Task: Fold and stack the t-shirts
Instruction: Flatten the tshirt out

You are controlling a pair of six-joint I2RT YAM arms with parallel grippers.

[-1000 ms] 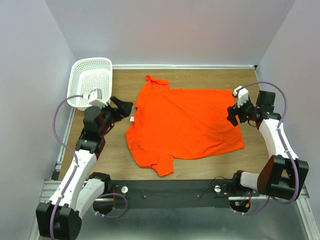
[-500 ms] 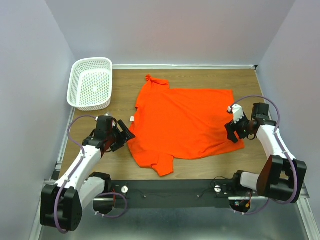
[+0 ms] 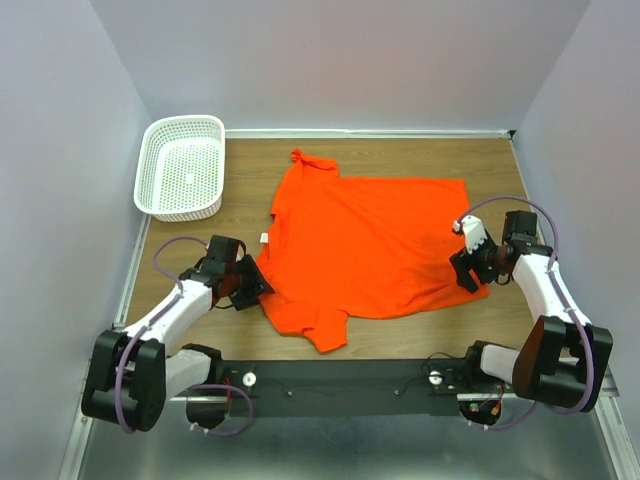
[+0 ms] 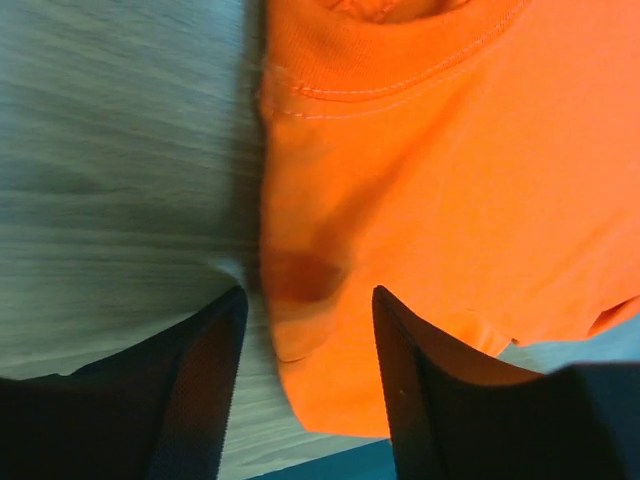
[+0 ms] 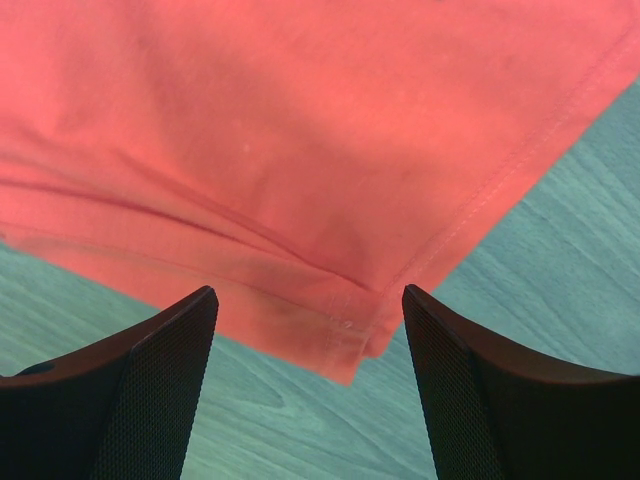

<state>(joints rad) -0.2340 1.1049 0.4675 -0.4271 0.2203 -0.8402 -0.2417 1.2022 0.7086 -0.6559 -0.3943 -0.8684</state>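
Observation:
The orange-red t-shirt [image 3: 370, 240] lies spread flat on the wooden table, collar toward the left. My left gripper [image 3: 258, 288] is open and low at the shirt's near left shoulder; in the left wrist view the fabric edge [image 4: 330, 300] lies between its spread fingers [image 4: 190, 390]. My right gripper [image 3: 466, 277] is open and low at the shirt's near right hem corner; in the right wrist view that corner [image 5: 340, 340] sits between the fingers [image 5: 150, 380]. Neither gripper holds the cloth.
A white mesh basket [image 3: 182, 166] stands at the far left corner of the table [image 3: 400, 160]. White walls close in the table on three sides. A black rail [image 3: 340, 385] runs along the near edge.
The left arm swung from near the basket toward me and down to the shirt's near left edge. The right gripper moved toward me along the shirt's right hem to its near corner.

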